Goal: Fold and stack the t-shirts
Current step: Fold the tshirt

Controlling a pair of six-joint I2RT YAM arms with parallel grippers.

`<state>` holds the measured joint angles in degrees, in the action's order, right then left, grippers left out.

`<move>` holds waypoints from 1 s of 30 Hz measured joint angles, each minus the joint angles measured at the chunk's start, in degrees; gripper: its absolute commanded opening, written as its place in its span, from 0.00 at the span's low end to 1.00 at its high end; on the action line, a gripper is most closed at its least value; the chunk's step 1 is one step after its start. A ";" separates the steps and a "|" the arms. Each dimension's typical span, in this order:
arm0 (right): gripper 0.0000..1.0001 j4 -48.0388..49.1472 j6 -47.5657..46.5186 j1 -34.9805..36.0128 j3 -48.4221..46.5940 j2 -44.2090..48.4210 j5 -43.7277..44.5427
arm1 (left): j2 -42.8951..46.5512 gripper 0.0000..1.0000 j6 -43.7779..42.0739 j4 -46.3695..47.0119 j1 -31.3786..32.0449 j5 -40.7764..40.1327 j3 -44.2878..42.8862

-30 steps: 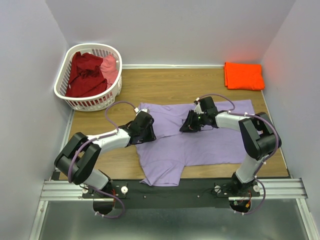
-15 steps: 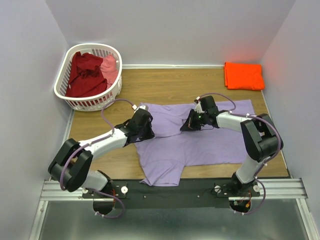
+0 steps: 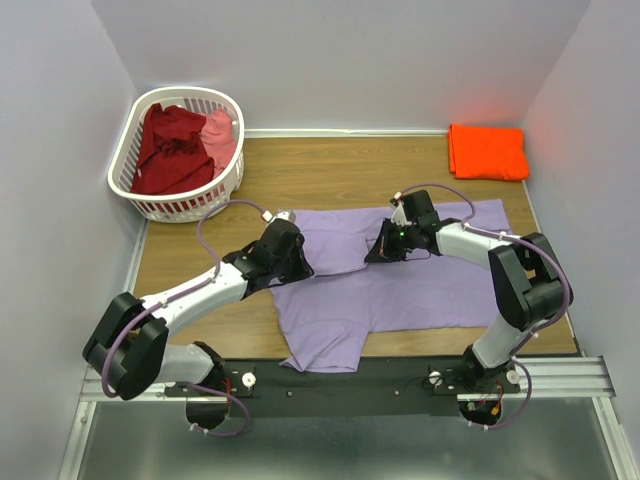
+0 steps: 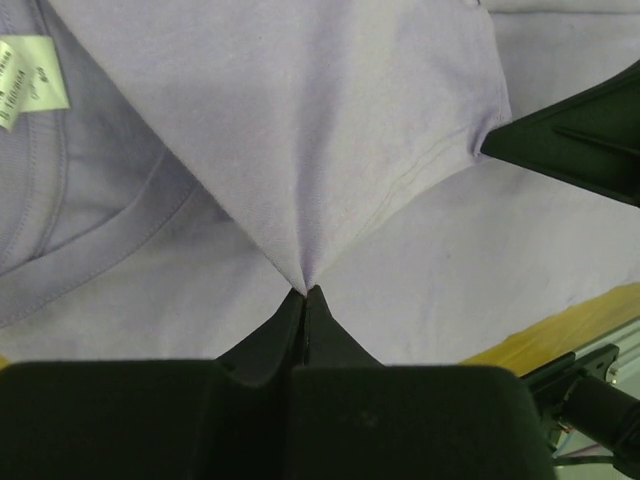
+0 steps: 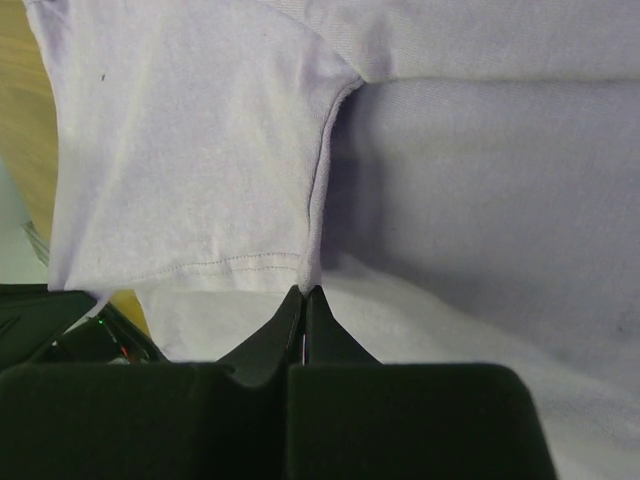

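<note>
Top external view: locate the white basket (image 3: 222,190) at the upper left of the frame. It holds a dark red t-shirt (image 3: 170,150) and, at its right side, a pink t-shirt (image 3: 220,135). A folded orange t-shirt (image 3: 488,152) lies at the upper right. The lavender t-shirt (image 3: 420,290) lies flat mid-table (image 3: 330,170), with its long axis left to right, the neck end at the left and one sleeve toward the lower edge. The left gripper (image 3: 290,262) and right gripper (image 3: 385,245) both hold it.

Left wrist view: the fingertips (image 4: 290,315) are pinched together on a peak of lavender cloth. The neck label (image 4: 25,75) shows at the upper left.

Right wrist view: the fingertips (image 5: 290,310) are clamped on the lavender sleeve's hem corner.
</note>
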<state>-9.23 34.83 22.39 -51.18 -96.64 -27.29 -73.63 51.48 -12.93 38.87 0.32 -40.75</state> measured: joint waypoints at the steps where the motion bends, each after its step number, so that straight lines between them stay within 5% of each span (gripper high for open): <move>1: 0.01 -0.26 -0.20 0.00 0.00 0.00 0.07 | 0.00 0.00 0.22 -0.02 0.26 0.09 0.00; 16: 0.04 -2.82 -2.84 0.00 -0.09 -1.20 0.66 | -0.26 0.02 4.33 1.86 2.38 0.42 4.66; 26: 0.46 -5.09 -4.94 0.00 -1.66 -1.25 2.27 | 0.63 0.55 5.29 2.86 2.38 -1.07 5.49; 30: 0.53 -7.76 -6.49 -1.14 -3.23 0.44 4.39 | 3.85 0.57 2.67 2.49 -3.78 -2.78 5.29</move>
<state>-16.99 28.34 21.26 -54.41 -96.20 -22.90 -69.78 54.15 -10.44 35.09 -2.46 -35.46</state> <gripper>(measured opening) 0.510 0.560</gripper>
